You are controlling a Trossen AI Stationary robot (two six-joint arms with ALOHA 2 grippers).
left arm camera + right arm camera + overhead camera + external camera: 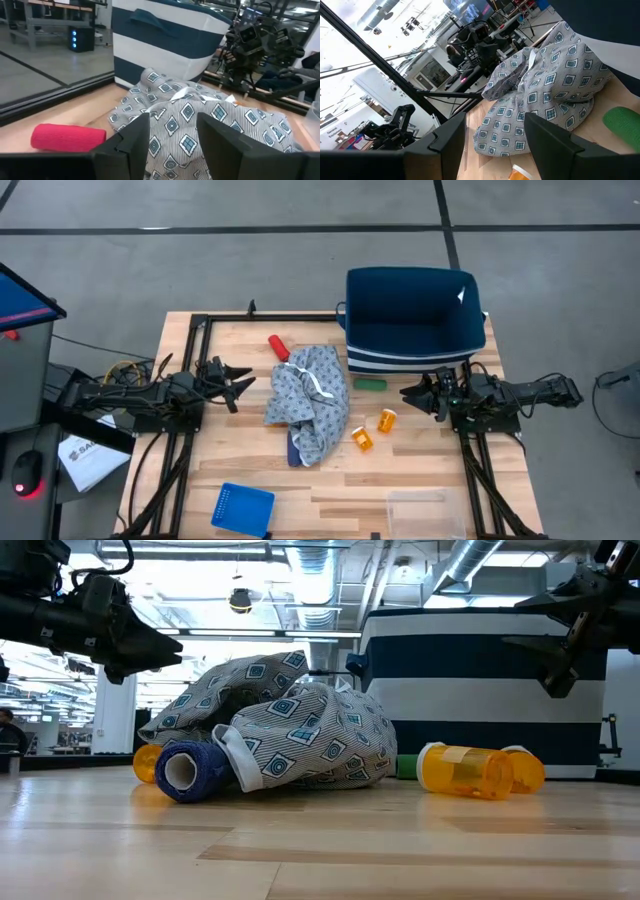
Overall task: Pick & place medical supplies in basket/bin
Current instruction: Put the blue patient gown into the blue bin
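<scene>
Grey diamond-patterned cloth garment [308, 402] is lying crumpled mid-counter [420, 475]; left hand [243, 382] and right hand [408, 392] are hovering beside it, both released.

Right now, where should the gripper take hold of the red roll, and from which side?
Grip the red roll across its middle, coming straight down from above. It lies flat on its side on the table, clear of the grey cloth, so its curved flanks are open. The left gripper is nearest.

Grey cloth garment [308, 402] printed with blue diamonds, navy bin [414, 320] with white stripes, red cylinder [278, 347], green cylinder [370, 384], three orange pill bottles [386, 420], bright blue perforated basket [243, 508], pale wooden surface [420, 470].
</scene>
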